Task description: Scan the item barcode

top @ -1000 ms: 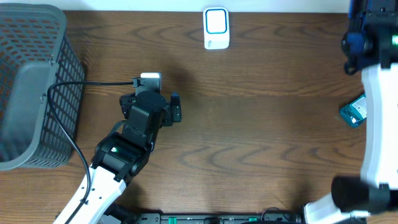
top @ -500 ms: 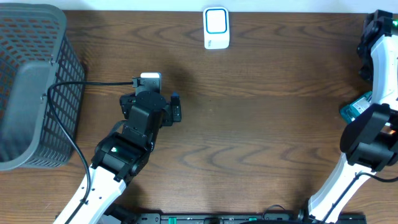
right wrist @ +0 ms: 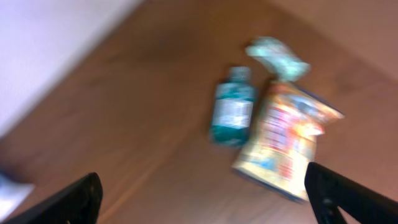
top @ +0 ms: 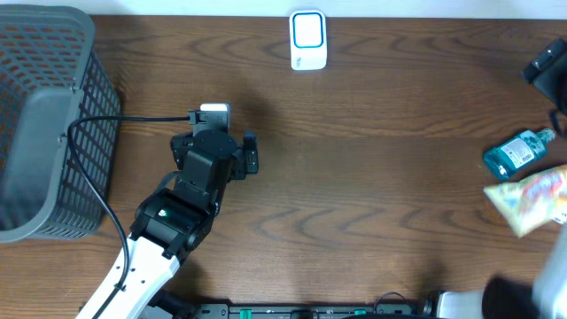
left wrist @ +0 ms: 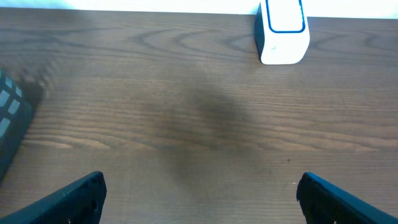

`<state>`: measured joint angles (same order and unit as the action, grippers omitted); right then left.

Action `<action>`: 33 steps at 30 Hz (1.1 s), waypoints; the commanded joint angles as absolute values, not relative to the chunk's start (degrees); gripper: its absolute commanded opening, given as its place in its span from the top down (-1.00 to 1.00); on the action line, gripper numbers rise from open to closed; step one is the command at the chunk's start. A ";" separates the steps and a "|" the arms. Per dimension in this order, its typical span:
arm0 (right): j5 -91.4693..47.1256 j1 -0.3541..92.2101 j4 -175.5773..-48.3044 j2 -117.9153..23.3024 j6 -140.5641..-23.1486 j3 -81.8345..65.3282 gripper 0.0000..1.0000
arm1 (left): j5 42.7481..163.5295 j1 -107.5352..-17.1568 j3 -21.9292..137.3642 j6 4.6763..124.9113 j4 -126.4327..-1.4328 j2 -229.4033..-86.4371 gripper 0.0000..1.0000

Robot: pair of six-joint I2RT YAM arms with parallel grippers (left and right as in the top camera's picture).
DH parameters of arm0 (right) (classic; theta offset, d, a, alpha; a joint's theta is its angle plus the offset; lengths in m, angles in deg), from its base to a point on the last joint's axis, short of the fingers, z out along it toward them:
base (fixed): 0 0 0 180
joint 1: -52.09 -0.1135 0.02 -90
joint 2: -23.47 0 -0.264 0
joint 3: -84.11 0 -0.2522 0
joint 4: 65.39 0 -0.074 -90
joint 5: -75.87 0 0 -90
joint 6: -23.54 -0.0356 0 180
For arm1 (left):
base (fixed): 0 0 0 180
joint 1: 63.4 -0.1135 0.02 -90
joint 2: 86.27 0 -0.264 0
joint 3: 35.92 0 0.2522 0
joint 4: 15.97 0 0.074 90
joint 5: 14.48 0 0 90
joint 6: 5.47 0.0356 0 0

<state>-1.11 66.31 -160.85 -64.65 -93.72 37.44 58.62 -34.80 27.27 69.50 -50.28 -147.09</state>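
Note:
A teal bottle (top: 516,153) with a white label lies near the table's right edge, and a yellow snack bag (top: 532,198) sits just in front of it. The right wrist view, blurred, shows the bottle (right wrist: 233,110) and the bag (right wrist: 287,142) below my right gripper (right wrist: 208,202). That gripper is open, empty and well above them. A white box with a blue-rimmed window (top: 308,40) stands at the far edge. My left gripper (left wrist: 200,198) is open over bare wood, empty, facing that white box (left wrist: 283,31).
A grey mesh basket (top: 44,115) fills the far left, and a black cable (top: 133,117) runs from my left arm to my left wrist. A crumpled teal wrapper (right wrist: 277,57) lies beyond the snack bag. Part of the right arm (top: 549,64) shows at the right edge.
My right arm swung off the right edge while its jaws opened. The snack bag, unseen before, now shows beside the bottle. The left arm has not moved.

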 commanded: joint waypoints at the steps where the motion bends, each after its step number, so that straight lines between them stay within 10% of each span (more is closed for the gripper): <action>1: -18.20 66.20 -162.92 -57.70 -83.26 37.99 -0.98 | 57.65 -35.10 28.04 69.81 -50.28 -146.98 -0.96; 20: -13.53 66.20 -169.54 -26.27 -77.40 33.92 -0.99 | 57.65 -35.10 28.04 69.81 -50.26 -146.98 -0.96; 33: -18.38 63.64 -130.64 7.54 -76.76 -16.02 -0.99 | 57.65 -35.10 28.04 69.81 -50.28 -146.98 -0.96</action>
<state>-16.57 64.80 -134.64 2.12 -77.68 -7.15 58.62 -34.80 27.27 69.53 -50.24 -147.09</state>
